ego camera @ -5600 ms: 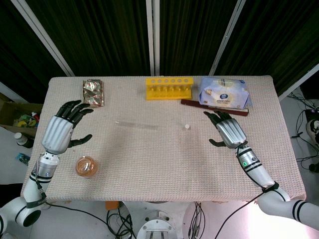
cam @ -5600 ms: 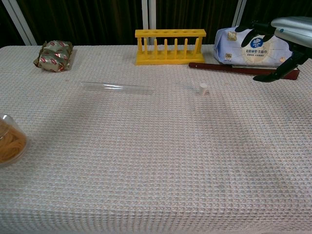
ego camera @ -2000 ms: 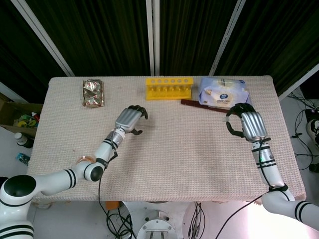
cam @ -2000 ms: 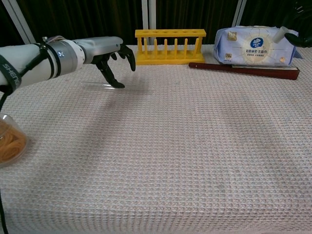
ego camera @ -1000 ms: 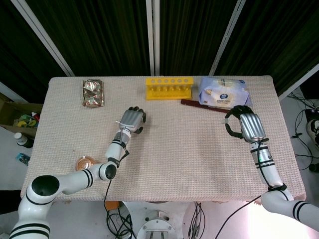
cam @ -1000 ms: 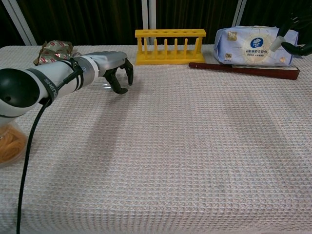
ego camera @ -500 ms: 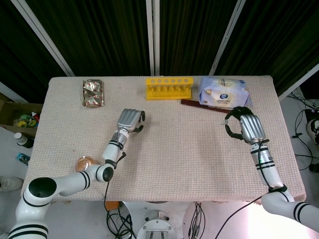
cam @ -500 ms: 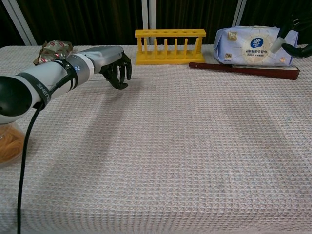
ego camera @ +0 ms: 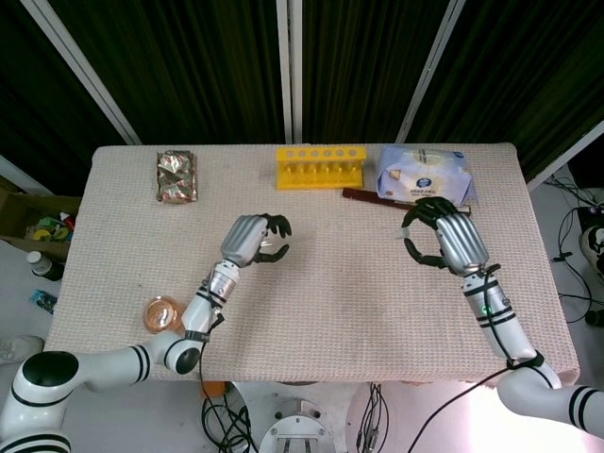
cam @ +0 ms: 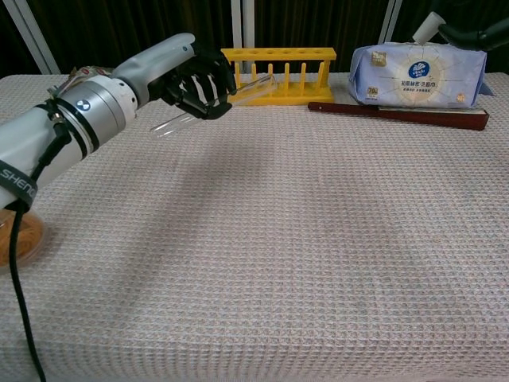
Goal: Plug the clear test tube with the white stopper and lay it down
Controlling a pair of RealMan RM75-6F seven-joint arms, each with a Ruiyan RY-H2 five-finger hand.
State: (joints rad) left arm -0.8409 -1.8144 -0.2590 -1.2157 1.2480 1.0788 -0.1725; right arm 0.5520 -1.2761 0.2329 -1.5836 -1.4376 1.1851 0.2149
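**A:** What is the surface, and the room?

**B:** A table with a beige waffle-weave cloth [ego camera: 330, 283], and dark curtains with pale poles behind it. At the far left edge lies a crinkled foil snack packet [ego camera: 176, 176], nearer the front a round clear container with orange contents [ego camera: 161, 312].

**A:** What differs between the views?

**B:** Only the chest view shows clearly the clear glass test tube [cam: 213, 104]. The left hand [cam: 193, 86] grips it in the air, fingers curled around its middle. Its long axis is tilted: one end points down-left, the other up-right toward the yellow plastic tube rack [cam: 277, 76].

**A:** And on the right?

**B:** The right hand [ego camera: 442, 238] is curled, in front of the blue-white tissue pack [cam: 418, 74]. The chest view shows the small white stopper [cam: 430, 26] pinched in its fingertips.
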